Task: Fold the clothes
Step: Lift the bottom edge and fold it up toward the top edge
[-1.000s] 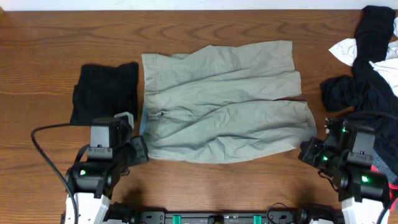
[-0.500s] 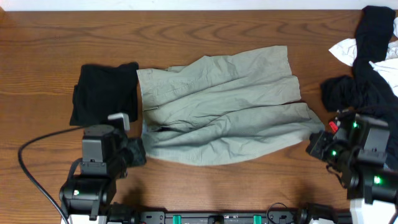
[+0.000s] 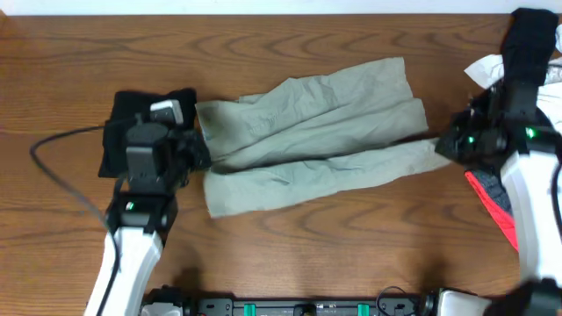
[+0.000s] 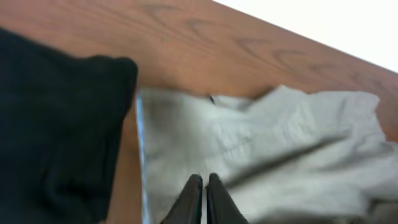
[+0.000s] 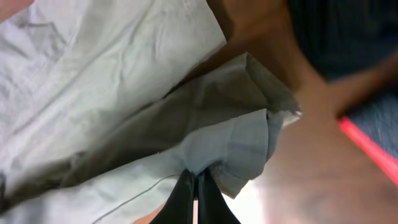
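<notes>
Overhead, the left gripper [image 3: 197,151] is shut but empty above the waistband end of the khaki shorts [image 3: 320,132], and the right gripper [image 3: 442,145] is pinched on a leg hem. The shorts stretch between them across the worktop [image 3: 334,254]. A black garment [image 3: 123,118] lies just left, and a heap of clothes [image 3: 527,44] sits far right.

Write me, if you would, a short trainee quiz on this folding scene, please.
1. True or false: the left gripper and the right gripper both stand open.
2. What lies beside the waistband end of the khaki-green shorts? A) a black garment B) a white towel C) a blue cap
3. Which end of the shorts does the right gripper pinch?
Key: 1 false, both are shut; 2 A; 3 a leg hem end.
</notes>
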